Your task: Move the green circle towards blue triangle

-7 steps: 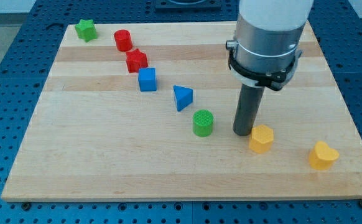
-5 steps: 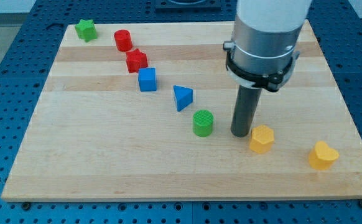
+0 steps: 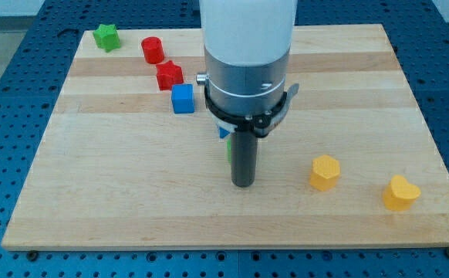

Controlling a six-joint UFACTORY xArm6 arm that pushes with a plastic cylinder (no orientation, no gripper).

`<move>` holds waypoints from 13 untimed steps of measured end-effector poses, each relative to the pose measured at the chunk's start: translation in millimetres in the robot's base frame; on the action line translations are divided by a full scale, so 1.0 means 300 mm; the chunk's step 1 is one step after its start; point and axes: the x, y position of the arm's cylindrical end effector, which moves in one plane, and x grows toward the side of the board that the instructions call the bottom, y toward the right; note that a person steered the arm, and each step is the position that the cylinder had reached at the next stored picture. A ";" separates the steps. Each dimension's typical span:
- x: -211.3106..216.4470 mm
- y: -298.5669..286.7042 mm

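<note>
Now my tip (image 3: 243, 184) has swept from beside the yellow block (image 3: 324, 171) to the view's left, covering the green circle (image 3: 229, 148), only a sliver showing just below the blue triangle (image 3: 223, 132). The rod stands upright on the worktop (image 3: 116, 193). There is no claw, so its state cannot be told.
</note>
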 end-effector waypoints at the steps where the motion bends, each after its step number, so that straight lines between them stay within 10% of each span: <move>1: -0.086 0.000; 6: 0.028 -0.355; 13: -0.160 -0.046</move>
